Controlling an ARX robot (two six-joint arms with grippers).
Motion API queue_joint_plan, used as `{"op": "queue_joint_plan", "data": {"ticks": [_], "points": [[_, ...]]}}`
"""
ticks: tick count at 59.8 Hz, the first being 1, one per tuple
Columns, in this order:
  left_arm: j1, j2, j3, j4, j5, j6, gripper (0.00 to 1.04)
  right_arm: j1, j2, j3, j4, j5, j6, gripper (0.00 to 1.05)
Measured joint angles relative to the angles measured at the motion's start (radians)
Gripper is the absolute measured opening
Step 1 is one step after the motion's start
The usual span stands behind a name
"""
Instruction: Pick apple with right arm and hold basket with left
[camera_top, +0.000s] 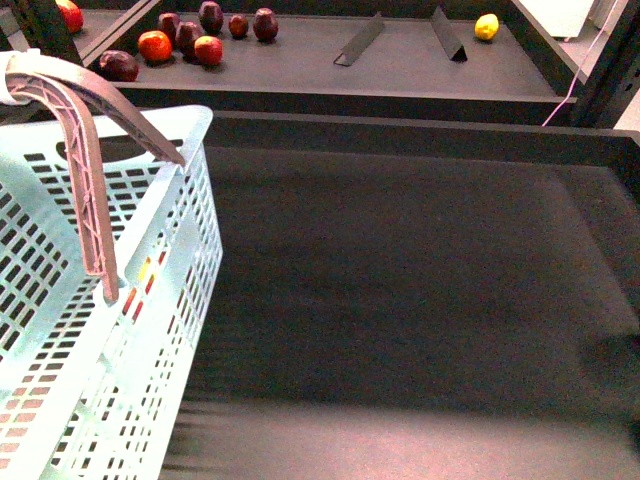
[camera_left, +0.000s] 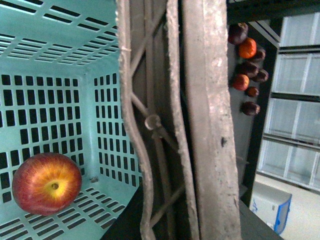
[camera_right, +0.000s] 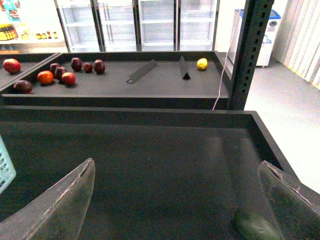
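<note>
The pale mint-blue basket (camera_top: 60, 330) stands at the left of the front view. My left gripper (camera_top: 145, 225) is shut on its rim, with one brown ribbed finger (camera_top: 95, 200) inside and the other across the corner. In the left wrist view the fingers (camera_left: 210, 125) fill the middle, and the red apple (camera_left: 46, 183) with a yellow patch lies on the basket floor (camera_left: 95, 200). A red and yellow glimpse of the apple (camera_top: 142, 283) shows through the slots. My right gripper (camera_right: 175, 200) is open and empty above the dark shelf floor, and it is not in the front view.
The back shelf holds several dark maroon and red-orange fruits (camera_top: 155, 45), a lemon (camera_top: 486, 26) and two dark dividers (camera_top: 358, 40). A raised black wall (camera_top: 400, 135) separates the shelves. A dark green object (camera_right: 255, 225) lies by my right finger. A black post (camera_right: 250, 50) stands at the right.
</note>
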Motion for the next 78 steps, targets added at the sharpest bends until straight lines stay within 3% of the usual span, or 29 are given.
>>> {"op": "queue_joint_plan", "data": {"ticks": [14,46,59,61,71,78], "points": [[0.015,0.121,0.026,-0.022,-0.023,-0.005,0.16,0.0,0.0,0.0,0.0,0.0,0.0,0.96],[-0.062,0.185,0.071,0.01,-0.019,0.026,0.16,0.0,0.0,0.0,0.0,0.0,0.0,0.96],[-0.083,0.082,0.042,-0.092,-0.014,-0.015,0.61,0.0,0.0,0.0,0.0,0.0,0.0,0.96],[-0.091,0.026,0.041,-0.158,-0.033,-0.033,0.71,0.0,0.0,0.0,0.0,0.0,0.0,0.96],[-0.123,-0.168,0.034,-0.313,-0.097,-0.027,0.99,0.0,0.0,0.0,0.0,0.0,0.0,0.96],[-0.148,-0.276,0.035,-0.356,-0.124,-0.013,0.98,0.0,0.0,0.0,0.0,0.0,0.0,0.96]]}}
